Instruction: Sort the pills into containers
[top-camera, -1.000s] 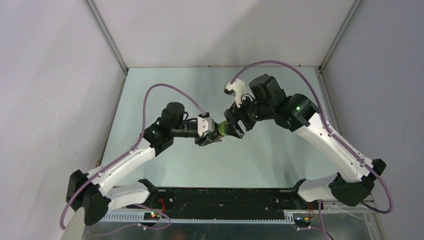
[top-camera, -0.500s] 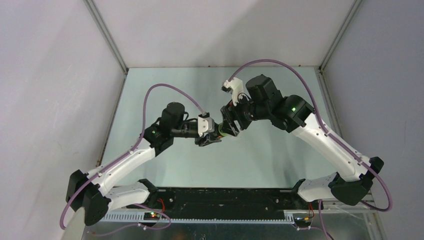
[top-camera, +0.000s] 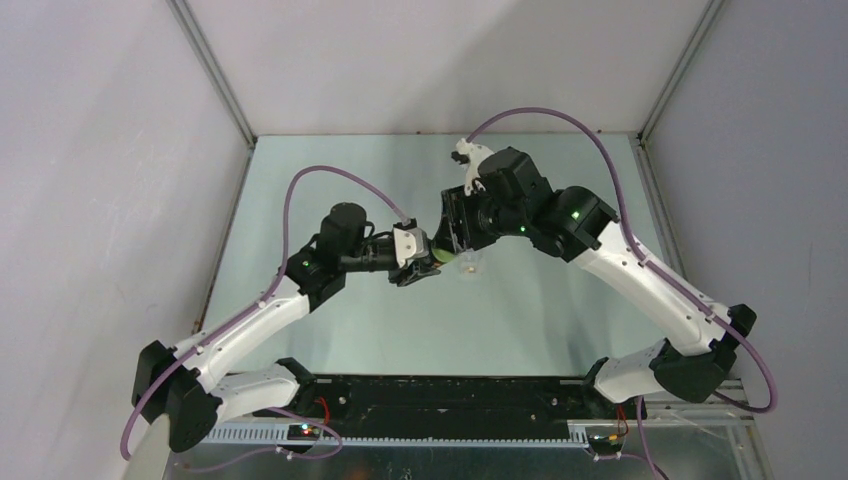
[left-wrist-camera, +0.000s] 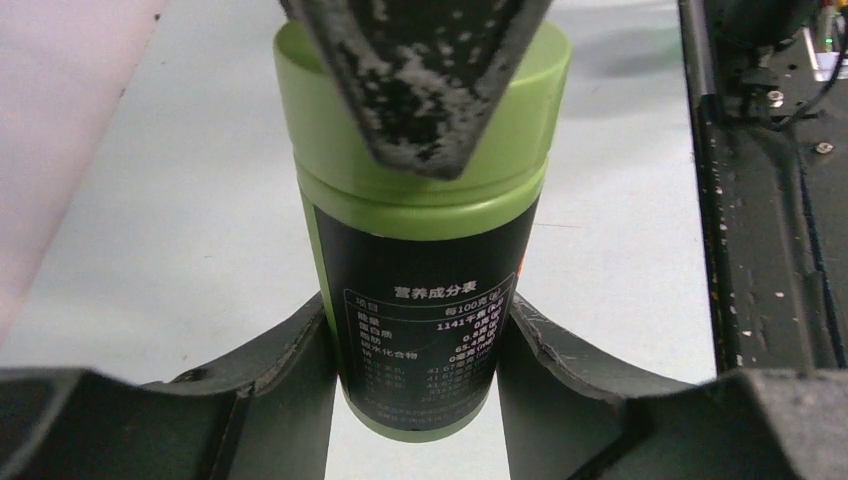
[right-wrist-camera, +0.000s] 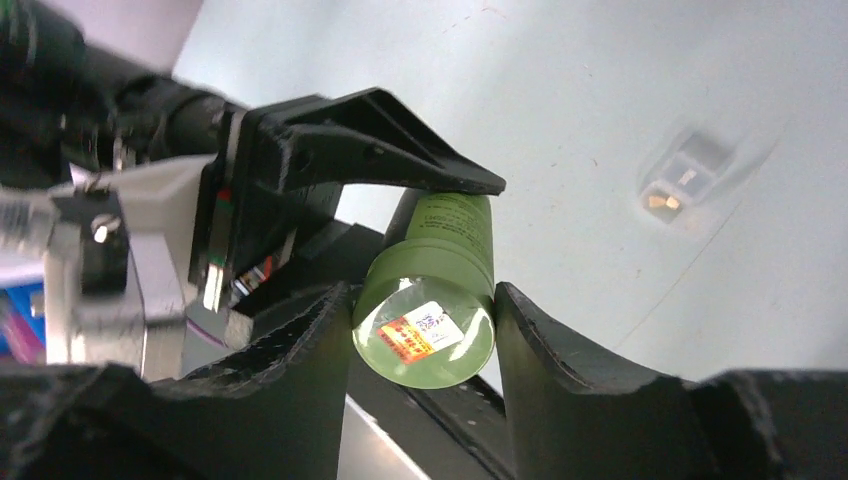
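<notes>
A green bottle (top-camera: 441, 258) hangs in the air between both grippers, lying roughly level. My left gripper (left-wrist-camera: 415, 400) is shut on its black-labelled body (left-wrist-camera: 420, 260). My right gripper (right-wrist-camera: 425, 350) is shut on its green cap end (right-wrist-camera: 428, 335), which carries a small red and white sticker. A right fingertip (left-wrist-camera: 420, 80) covers the cap in the left wrist view. The small clear two-compartment container (right-wrist-camera: 685, 175) stands on the table below, with a few orange pills (right-wrist-camera: 655, 202) in it. It shows faintly in the top view (top-camera: 470, 266).
The pale table (top-camera: 520, 320) is walled by grey panels left, right and back. A black rail (top-camera: 450, 395) with the arm bases runs along the near edge. The left gripper's finger (right-wrist-camera: 400, 150) reaches over the bottle in the right wrist view.
My right wrist has swung left and turned over the bottle's cap end. The bottle and left gripper shifted slightly. The clear container now shows beside the bottle in the top view.
</notes>
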